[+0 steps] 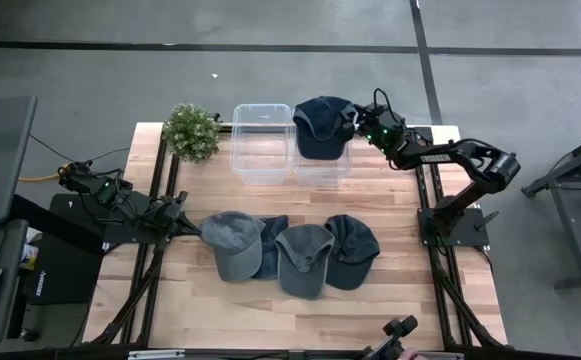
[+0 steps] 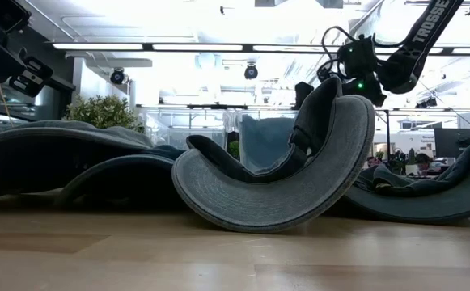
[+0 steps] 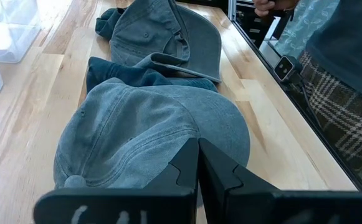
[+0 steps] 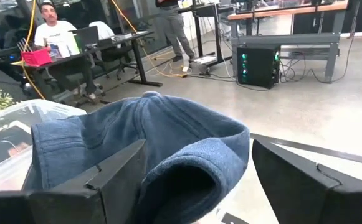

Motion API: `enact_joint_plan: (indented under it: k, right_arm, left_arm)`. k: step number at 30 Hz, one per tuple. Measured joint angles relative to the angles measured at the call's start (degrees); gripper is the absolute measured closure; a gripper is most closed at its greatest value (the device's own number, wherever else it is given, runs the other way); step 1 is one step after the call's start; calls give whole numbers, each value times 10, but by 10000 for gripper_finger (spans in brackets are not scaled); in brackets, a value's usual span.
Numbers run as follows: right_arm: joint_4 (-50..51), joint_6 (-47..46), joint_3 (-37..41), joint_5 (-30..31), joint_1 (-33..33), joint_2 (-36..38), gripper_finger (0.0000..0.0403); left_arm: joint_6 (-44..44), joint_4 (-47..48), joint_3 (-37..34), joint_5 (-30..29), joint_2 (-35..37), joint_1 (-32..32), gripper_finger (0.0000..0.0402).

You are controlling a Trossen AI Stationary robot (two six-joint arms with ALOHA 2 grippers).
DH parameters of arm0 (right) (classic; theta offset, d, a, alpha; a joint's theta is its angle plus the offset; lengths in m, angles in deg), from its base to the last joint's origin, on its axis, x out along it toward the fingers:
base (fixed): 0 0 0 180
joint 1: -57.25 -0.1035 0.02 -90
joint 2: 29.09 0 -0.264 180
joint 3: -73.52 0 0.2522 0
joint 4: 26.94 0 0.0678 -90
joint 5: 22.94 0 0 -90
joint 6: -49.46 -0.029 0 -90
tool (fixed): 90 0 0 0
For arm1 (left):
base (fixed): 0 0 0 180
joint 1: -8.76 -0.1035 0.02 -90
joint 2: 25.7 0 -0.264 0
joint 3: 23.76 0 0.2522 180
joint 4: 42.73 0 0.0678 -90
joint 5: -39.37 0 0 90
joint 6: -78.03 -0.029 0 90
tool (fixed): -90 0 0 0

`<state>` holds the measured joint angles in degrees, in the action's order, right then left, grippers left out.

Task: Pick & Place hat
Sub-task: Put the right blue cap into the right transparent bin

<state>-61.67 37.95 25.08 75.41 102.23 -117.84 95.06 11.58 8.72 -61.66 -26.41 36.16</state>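
Note:
A dark navy hat (image 1: 320, 125) lies draped over the right one of two clear bins (image 1: 322, 170) at the table's far edge. My right gripper (image 1: 362, 122) is just right of it, open. In the right wrist view the hat's (image 4: 149, 137) rolled edge sits between the spread fingers of the right gripper (image 4: 199, 143), with a clear gap to one finger. Several more caps lie in a row mid-table, a grey-blue one (image 1: 232, 245) leftmost. My left gripper (image 1: 188, 226) is shut at that cap's left edge (image 3: 137, 130).
The empty left bin (image 1: 262, 145) stands beside the hat's bin, and a potted plant (image 1: 192, 130) sits at the far left corner. A grey cap (image 1: 305, 260) and a dark one (image 1: 352, 250) overlap mid-table. A person (image 3: 330, 81) stands at the table's near edge.

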Motion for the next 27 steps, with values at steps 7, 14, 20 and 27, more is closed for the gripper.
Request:
enact_joint_plan:
  k: [7, 14, 20, 27]
  right_arm:
    - [-6, -19, 0, -62, 24, 0, 119]
    - [-29, -50, 0, -161, 44, 0, 118]
    - [-37, -50, 0, -198, 66, 40, 118]
    - [4, -53, 0, -250, 90, 143, 119]
  left_arm:
    - [0, 0, 0, 0, 0, 0, 401]
    - [0, 0, 0, 0, 0, 0, 401]
    - [0, 0, 0, 0, 0, 0, 401]
    - [0, 0, 0, 0, 0, 0, 401]
